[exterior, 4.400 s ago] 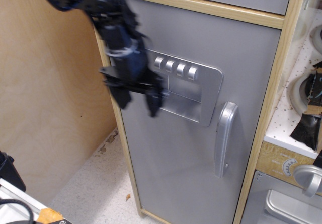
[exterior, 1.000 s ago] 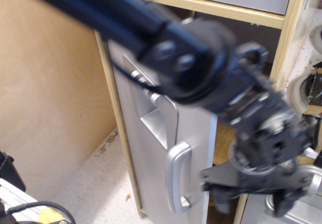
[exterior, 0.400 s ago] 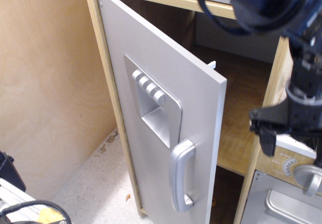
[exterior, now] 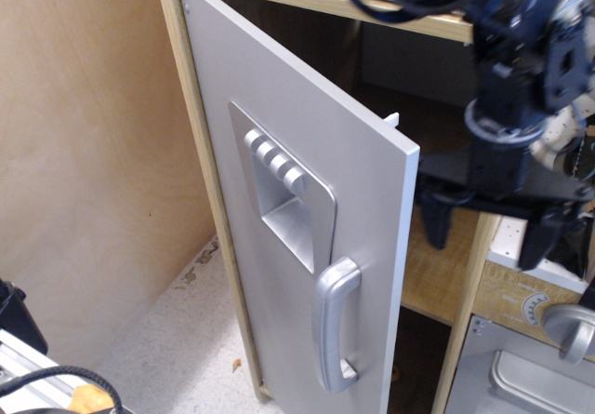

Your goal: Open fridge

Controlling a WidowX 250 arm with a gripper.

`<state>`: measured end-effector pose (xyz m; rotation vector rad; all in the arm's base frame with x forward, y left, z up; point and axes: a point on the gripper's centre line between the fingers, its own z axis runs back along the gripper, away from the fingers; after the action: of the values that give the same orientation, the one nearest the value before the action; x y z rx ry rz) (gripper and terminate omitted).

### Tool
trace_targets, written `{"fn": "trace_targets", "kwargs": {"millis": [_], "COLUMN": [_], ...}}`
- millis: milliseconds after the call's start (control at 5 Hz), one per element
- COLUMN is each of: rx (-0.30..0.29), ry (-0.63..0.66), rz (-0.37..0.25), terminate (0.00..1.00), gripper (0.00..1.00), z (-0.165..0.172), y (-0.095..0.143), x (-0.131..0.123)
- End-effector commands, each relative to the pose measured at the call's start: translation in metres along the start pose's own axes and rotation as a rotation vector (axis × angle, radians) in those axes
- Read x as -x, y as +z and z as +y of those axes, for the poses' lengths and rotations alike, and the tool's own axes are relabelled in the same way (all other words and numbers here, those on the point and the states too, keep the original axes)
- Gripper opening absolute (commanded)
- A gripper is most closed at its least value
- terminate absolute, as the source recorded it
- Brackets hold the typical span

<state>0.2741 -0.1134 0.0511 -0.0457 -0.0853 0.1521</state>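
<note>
The fridge [exterior: 307, 209] fills the middle of the view, a light wood cabinet with its silver-grey door [exterior: 279, 153] swung well out on the left-hand hinge. The door's free edge points toward the camera, clear of the frame. On its face sit the recessed panel [exterior: 284, 205], a row of round buttons [exterior: 274, 158] along the panel's top, and below them the curved handle [exterior: 337, 326], near the free edge. Behind the door the inside shows — a dark back wall and a wooden shelf [exterior: 446, 256].

The claw [exterior: 488, 223] hangs at the right, in front of the fridge's right post, apart from the door and touching nothing. Its two dark fingers [exterior: 435, 220] point down and stand wide apart, with nothing between them. The black arm [exterior: 521, 51] above it runs up out of the top right corner.

At the lower right, a small silver oven door [exterior: 535, 377] with a round knob [exterior: 567, 326] adjoins the fridge. A plywood wall [exterior: 93, 153] stands to the left, over a speckled floor [exterior: 177, 340].
</note>
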Motion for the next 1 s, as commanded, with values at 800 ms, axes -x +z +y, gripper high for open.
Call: {"fn": "trace_targets", "kwargs": {"millis": [800], "rx": [-0.085], "ry": [0.014], "rz": [-0.086], "terminate": [0.00], "gripper": [1.00], "z": [0.105], "y": [0.043], "x": [0.010]}}
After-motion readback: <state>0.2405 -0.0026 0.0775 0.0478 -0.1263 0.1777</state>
